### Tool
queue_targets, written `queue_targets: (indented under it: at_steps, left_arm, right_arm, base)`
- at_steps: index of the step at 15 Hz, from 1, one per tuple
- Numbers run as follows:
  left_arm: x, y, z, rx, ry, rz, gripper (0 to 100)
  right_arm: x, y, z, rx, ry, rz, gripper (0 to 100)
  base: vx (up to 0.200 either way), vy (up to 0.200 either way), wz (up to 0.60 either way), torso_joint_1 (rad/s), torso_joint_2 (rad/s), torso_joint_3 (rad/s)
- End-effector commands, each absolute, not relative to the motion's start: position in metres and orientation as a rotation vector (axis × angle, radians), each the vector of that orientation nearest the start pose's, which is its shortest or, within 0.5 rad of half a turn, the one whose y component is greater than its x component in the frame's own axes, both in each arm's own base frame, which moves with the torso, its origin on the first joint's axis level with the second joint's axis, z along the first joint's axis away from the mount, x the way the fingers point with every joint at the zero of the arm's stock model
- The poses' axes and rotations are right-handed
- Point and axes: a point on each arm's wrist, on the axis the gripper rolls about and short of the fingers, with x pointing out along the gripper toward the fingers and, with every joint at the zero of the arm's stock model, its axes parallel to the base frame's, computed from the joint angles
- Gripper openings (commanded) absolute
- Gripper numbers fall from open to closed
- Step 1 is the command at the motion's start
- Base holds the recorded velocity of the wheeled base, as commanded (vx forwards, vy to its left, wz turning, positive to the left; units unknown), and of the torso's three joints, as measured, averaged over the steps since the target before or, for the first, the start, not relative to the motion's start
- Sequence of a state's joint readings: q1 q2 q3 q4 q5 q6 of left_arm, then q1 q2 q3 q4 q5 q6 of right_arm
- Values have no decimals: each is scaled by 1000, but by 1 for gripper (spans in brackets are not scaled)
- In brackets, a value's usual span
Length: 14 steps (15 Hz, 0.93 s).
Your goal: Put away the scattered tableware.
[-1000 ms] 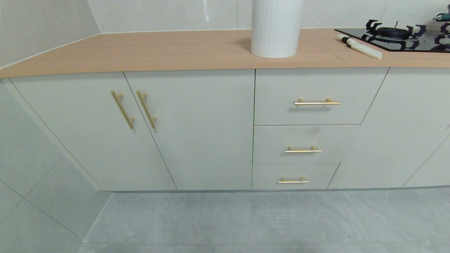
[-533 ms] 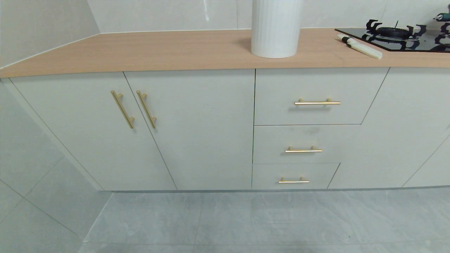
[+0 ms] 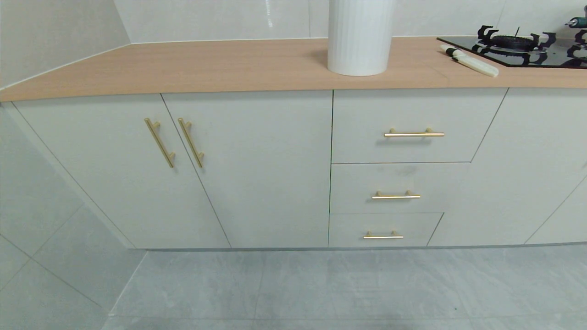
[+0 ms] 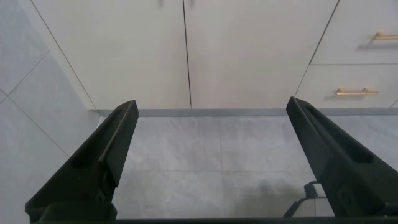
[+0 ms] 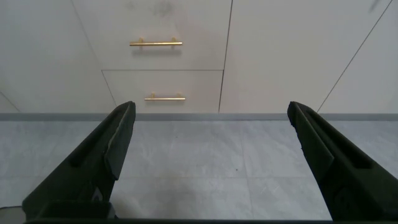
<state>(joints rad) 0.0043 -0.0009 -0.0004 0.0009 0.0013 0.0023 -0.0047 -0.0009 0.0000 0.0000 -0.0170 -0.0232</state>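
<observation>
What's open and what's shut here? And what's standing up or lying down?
Left cupboard door, shut.
Right cupboard door, shut.
Top drawer, shut.
Middle drawer, shut.
Bottom drawer, shut.
White jar, standing upright on the counter.
Knife, lying flat on the counter by the stove.
Left gripper, open, holding nothing.
Right gripper, open, holding nothing.

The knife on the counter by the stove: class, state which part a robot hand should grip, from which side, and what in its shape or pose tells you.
Probably the long pale section of the knife, taken from above, closing across its narrow width. It lies flat on the counter, slantwise along the edge of the stove, so the top is the free side.
</observation>
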Motion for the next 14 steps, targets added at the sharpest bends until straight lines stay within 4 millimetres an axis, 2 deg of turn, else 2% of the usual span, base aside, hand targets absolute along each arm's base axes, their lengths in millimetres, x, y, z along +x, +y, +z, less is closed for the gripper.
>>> queue_targets:
  at_steps: [1, 14]
  left_arm:
    - [-23, 0, 76, 3, 0, 6, 100]
    - [-23, 0, 76, 2, 0, 6, 100]
  right_arm:
    - [-23, 0, 76, -23, 2, -21, 100]
    - [-23, 0, 76, -21, 2, -21, 100]
  base:
    - [200, 0, 0, 2, -2, -2]
    - [200, 0, 0, 4, 2, 2]
